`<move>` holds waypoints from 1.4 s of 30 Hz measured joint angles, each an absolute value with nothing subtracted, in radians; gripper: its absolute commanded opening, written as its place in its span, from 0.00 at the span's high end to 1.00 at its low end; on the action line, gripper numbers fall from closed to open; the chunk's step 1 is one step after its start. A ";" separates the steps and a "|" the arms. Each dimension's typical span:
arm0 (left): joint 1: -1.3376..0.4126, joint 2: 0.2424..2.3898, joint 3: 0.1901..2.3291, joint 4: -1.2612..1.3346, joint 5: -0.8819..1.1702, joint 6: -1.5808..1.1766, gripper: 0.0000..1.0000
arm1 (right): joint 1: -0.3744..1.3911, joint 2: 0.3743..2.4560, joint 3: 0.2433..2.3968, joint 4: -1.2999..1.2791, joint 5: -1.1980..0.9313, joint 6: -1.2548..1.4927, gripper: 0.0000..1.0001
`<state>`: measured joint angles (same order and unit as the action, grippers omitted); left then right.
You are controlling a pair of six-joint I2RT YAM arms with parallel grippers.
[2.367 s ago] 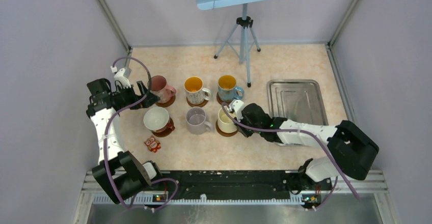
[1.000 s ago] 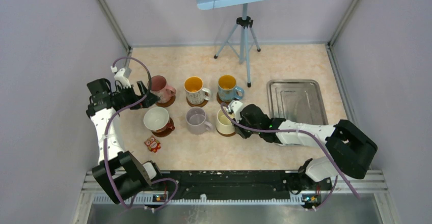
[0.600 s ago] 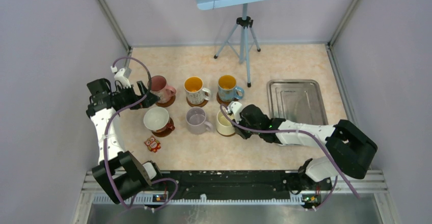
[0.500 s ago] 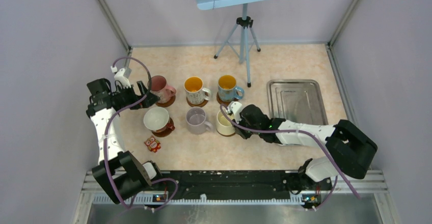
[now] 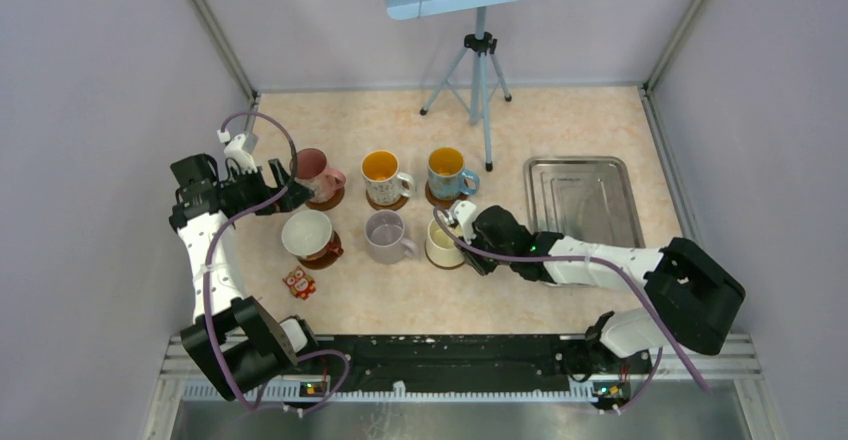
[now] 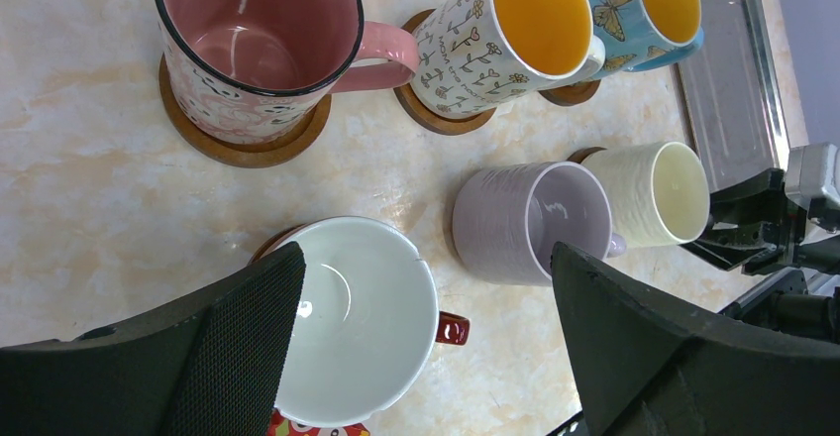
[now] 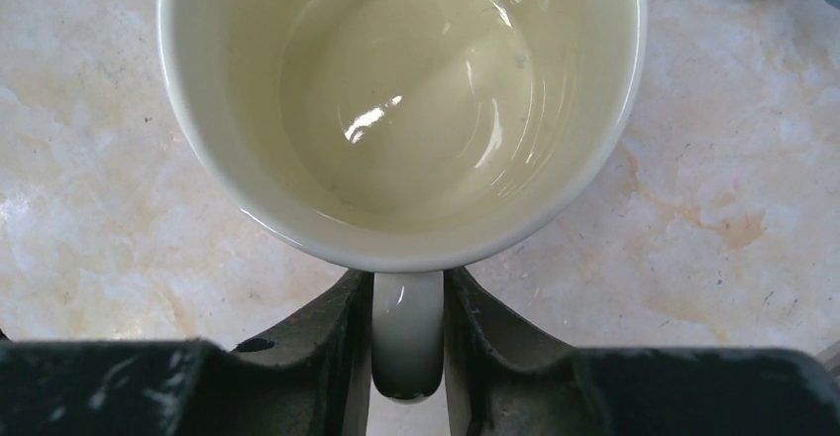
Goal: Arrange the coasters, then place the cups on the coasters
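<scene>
Six cups stand in two rows. The pink (image 5: 313, 170), white-patterned (image 5: 382, 172) and blue (image 5: 446, 168) cups are at the back. The red (image 5: 307, 233), lavender (image 5: 385, 235) and cream (image 5: 442, 243) cups are in front. Brown coasters (image 6: 243, 149) show under the pink, patterned, blue and red cups. Only a sliver of coaster (image 6: 584, 154) shows by the cream cup. My right gripper (image 7: 408, 297) is opening around the cream cup's handle (image 7: 407, 332), a finger on each side. My left gripper (image 6: 428, 258) hovers wide open above the red cup (image 6: 352, 332), holding nothing.
A rectangular steel tray (image 5: 585, 200) lies to the right of the cups. A tripod (image 5: 480, 70) stands at the back of the table. A small red owl figure (image 5: 298, 282) sits in front of the red cup.
The cream cup has shifted slightly toward the lavender cup, carried by my right gripper, and now covers most of its coaster. The left arm has not moved.
</scene>
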<state>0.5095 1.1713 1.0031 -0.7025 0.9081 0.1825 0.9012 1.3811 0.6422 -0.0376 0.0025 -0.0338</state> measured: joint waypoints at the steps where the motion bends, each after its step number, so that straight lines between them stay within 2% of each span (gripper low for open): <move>1: 0.509 1.172 1.003 -0.702 0.908 0.182 0.01 | 0.902 1.379 0.642 -0.043 0.003 -0.035 0.63; 6: 0.509 1.171 1.003 -0.702 0.908 0.182 0.01 | 0.901 1.372 0.642 -0.054 -0.005 -0.044 0.53; 9: 0.509 1.172 1.003 -0.702 0.908 0.182 0.01 | 0.901 1.370 0.644 -0.060 -0.012 -0.044 0.42; 13: 0.509 1.171 1.003 -0.702 0.908 0.182 0.01 | 0.901 1.369 0.670 -0.097 -0.023 -0.051 0.22; 15: 0.509 1.171 1.003 -0.702 0.908 0.182 0.01 | 0.902 1.368 0.699 -0.121 -0.030 -0.061 0.19; 27: 0.509 1.172 1.003 -0.702 0.909 0.183 0.01 | 0.854 1.330 0.924 -0.281 -0.126 -0.120 0.16; 42: 0.509 1.171 1.003 -0.703 0.909 0.186 0.01 | 0.393 1.256 0.985 -0.503 -0.350 -0.216 0.16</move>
<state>0.5095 1.1713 1.0031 -0.7033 0.9092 0.1856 0.3931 1.2556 0.9848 -0.5030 -0.3504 -0.2165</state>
